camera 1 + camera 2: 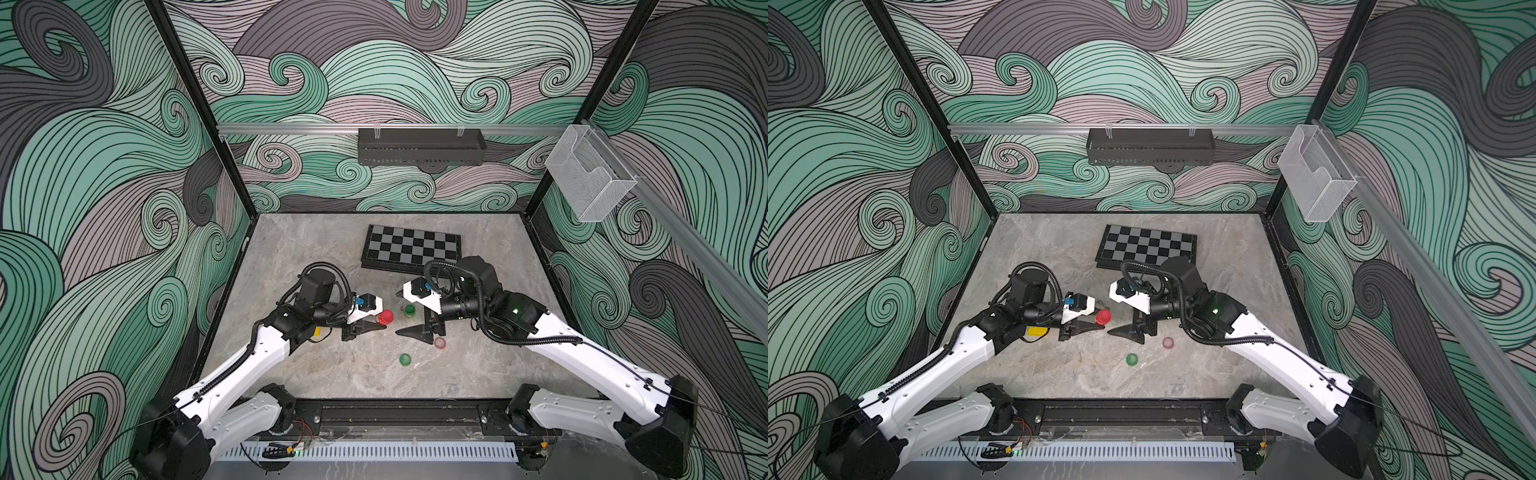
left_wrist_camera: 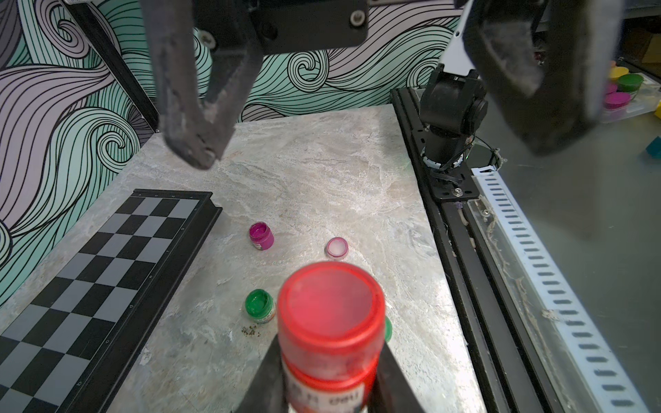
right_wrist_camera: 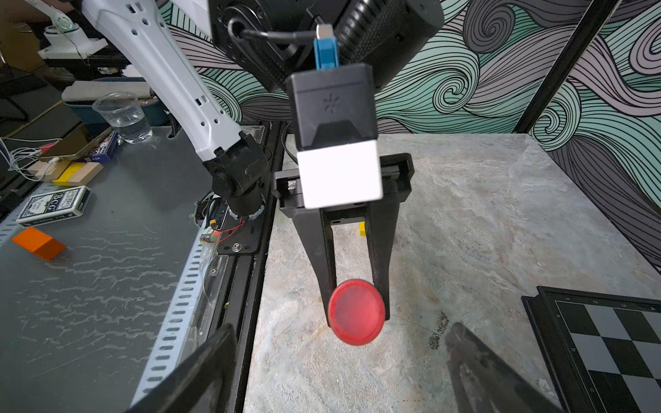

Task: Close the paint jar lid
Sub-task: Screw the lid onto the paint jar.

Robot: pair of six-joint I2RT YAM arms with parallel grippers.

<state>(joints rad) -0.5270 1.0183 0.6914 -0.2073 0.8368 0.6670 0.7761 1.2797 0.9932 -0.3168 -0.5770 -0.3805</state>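
The red paint jar (image 1: 385, 318) is seen near the centre of both top views, a little left of the middle, above the marble table (image 1: 332, 374). A red lid (image 3: 356, 311) sits on its mouth; whether it is screwed tight cannot be told. The jar's labelled body is clamped between the two black fingers (image 3: 381, 271) of the left gripper (image 2: 329, 375), which is closed on it, and the lid end is turned towards the right gripper (image 2: 372, 150). That gripper faces the jar from the right in the top views, just apart from it. Its jaws are spread wide with nothing between them, and the lid is not touched by them.

Just right of the red jar in a top view, between the two grippers, a green jar (image 1: 410, 309) stands uncapped on the table, and green paint is seen inside it. In the left wrist view a magenta jar (image 2: 261, 235) is shown, also uncapped, with magenta paint in it; it stands beyond the green jar and near the chessboard (image 1: 411, 248).

Two loose lids lie flat on the table. A pink one (image 1: 439, 343) lies below the right gripper in the top views, and a green one (image 1: 405, 359) lies lower and a little to its left, both well apart from the jars.

The chessboard lies flat at the upper middle of the table, partly covered by the right arm. On the back wall a black tray (image 1: 419, 145) hangs from a rail, and at the upper right a clear holder (image 1: 590, 174) is mounted. What either holds cannot be made out.
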